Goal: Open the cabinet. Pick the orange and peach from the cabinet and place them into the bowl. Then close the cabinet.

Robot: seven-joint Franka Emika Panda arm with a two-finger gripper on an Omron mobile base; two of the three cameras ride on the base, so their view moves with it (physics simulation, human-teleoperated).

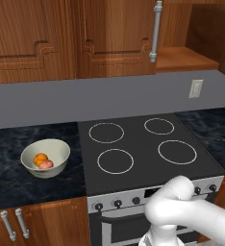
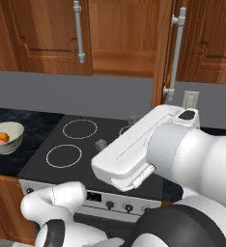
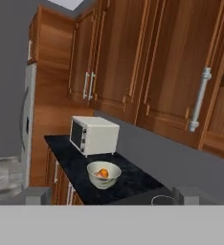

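The cream-white bowl (image 1: 56, 148) sits on the dark counter left of the stove, with the orange (image 1: 39, 158) and the peach (image 1: 46, 165) side by side inside it. It also shows in the right base view as bowl (image 2: 11, 141) with orange (image 2: 2, 137), and in the hand view as bowl (image 3: 110, 181) with orange (image 3: 103, 172). The cabinet (image 1: 119, 36) has its left door flat and its right door (image 2: 162, 53) swung out, baring an empty shelf (image 1: 184, 58). My gripper (image 2: 117, 131) hovers over the stove, open and empty, its fingertips (image 3: 35, 195) spread wide.
A black four-ring stove (image 1: 143, 144) lies under the cabinet. A white microwave (image 3: 94, 135) stands on the counter beyond the bowl, near a tall fridge. A wall outlet (image 1: 196, 88) is on the grey backsplash. Low cabinets with short handles (image 1: 13, 223) sit below the counter.
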